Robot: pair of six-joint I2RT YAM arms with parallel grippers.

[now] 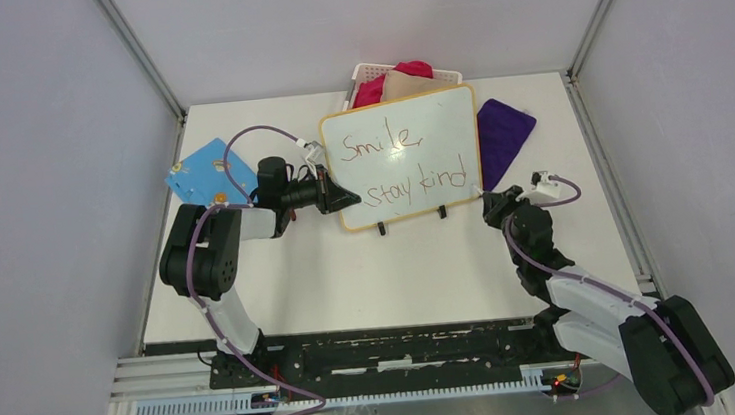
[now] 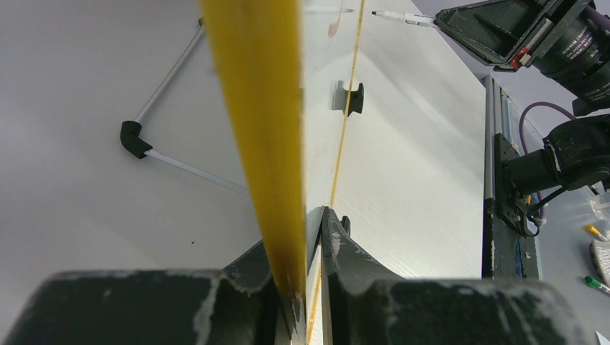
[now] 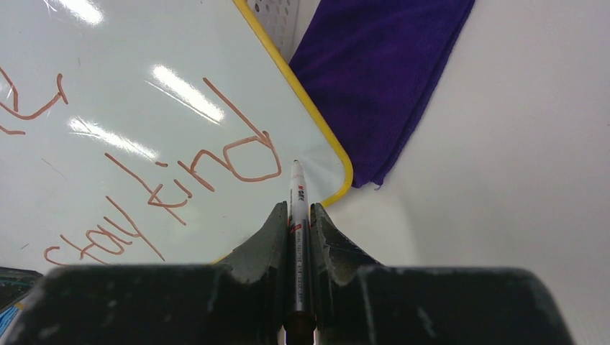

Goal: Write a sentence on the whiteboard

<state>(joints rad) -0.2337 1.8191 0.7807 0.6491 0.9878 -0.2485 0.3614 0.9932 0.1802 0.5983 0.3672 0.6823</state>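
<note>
The whiteboard (image 1: 411,123) with a yellow-orange rim stands tilted on small black feet at the table's middle back. The sentence (image 1: 410,169) is in red marker, "Smile," above "stay kind". My left gripper (image 1: 345,198) is shut on the board's left rim, seen edge-on in the left wrist view (image 2: 262,129). My right gripper (image 1: 491,202) is shut on a marker (image 3: 298,208) whose tip is at the board's lower right corner, just past the "d" of "kind" (image 3: 216,162).
A purple cloth (image 1: 503,135) lies right of the board, touching its corner (image 3: 381,79). A white basket (image 1: 364,71) with red and tan cloths stands behind the board. A blue sheet with small pictures lies at the left.
</note>
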